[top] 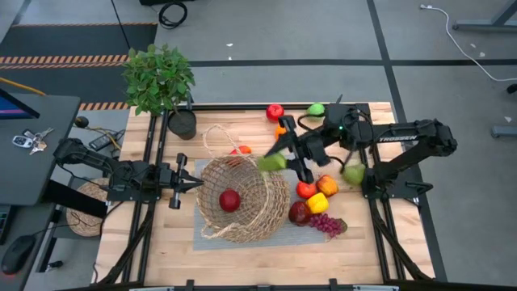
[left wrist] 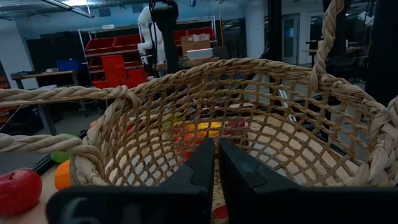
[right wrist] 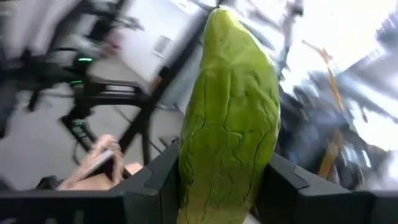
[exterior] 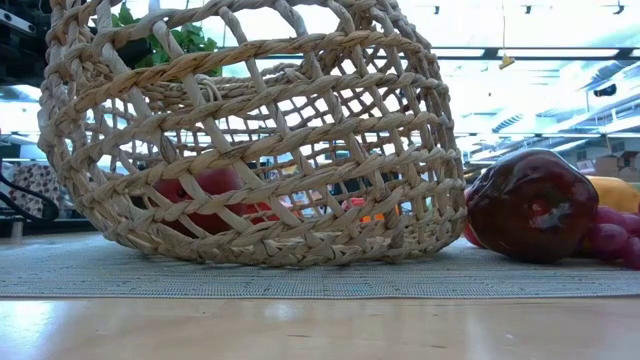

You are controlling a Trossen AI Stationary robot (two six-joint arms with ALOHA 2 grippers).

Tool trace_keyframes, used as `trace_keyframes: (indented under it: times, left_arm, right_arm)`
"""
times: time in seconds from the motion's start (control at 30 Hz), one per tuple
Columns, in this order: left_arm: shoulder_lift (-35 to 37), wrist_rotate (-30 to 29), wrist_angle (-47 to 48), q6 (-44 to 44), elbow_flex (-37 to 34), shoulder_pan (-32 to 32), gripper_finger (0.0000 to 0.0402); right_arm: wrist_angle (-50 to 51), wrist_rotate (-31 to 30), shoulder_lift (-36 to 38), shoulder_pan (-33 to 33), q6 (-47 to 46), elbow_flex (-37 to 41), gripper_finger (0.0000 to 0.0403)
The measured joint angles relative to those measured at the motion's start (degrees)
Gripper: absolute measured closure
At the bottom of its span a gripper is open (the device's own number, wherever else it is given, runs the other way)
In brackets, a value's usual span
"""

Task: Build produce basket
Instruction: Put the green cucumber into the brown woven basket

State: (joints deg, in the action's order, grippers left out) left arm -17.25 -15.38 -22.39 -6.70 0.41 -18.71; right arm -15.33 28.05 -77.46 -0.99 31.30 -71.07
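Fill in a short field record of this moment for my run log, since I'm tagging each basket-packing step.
container: large round tan wicker basket, on a grey mat
inside container: two red pieces of produce
right pincer: shut on a green pear, above the basket's rim
left pincer: shut, empty, at the basket's left side
waiting produce: purple grapes, dark red apple, yellow piece, green pear
also present: leafy potted plant

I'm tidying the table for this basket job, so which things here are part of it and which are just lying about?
Job:
basket
two red pieces of produce inside the basket
green pear held in the right gripper
grapes
left gripper at the basket's rim

Lying about:
potted plant
keys
flat woven disc
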Motion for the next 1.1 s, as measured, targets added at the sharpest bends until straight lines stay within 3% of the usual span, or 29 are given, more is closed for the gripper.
trace_keyframes:
  times: [0.17,0.27,0.47,0.6,0.9,1.1]
  left_arm:
    - [0.0,0.0,0.0,0.0,0.0,0.0,0.0369]
    - [0.0,0.0,0.2,0.0,0.0,0.0,0.0366]
    - [0.0,0.0,0.0,0.0,0.0,0.0,0.0371]
    - [0.0,0.0,0.0,0.0,0.0,0.0,0.0373]
    - [0.0,0.0,0.1,0.0,0.0,0.0,0.0367]
    - [0.0,0.0,0.0,0.0,0.0,0.0,0.0374]
  right_arm:
    - [-3.7,-18.8,-1.6,0.7,-14.7,0.0,0.0240]
    - [-4.1,-26.0,-3.3,1.1,-20.4,0.0,0.0240]
    - [-0.7,-27.1,-7.6,2.5,-21.2,-1.8,0.0240]
    - [9.1,-28.8,-12.9,3.6,-21.2,-9.1,0.0240]
    - [29.1,-26.1,-28.0,6.5,-20.2,-28.9,0.0240]
    - [33.2,-25.4,-35.4,7.3,-14.4,-36.2,0.0240]
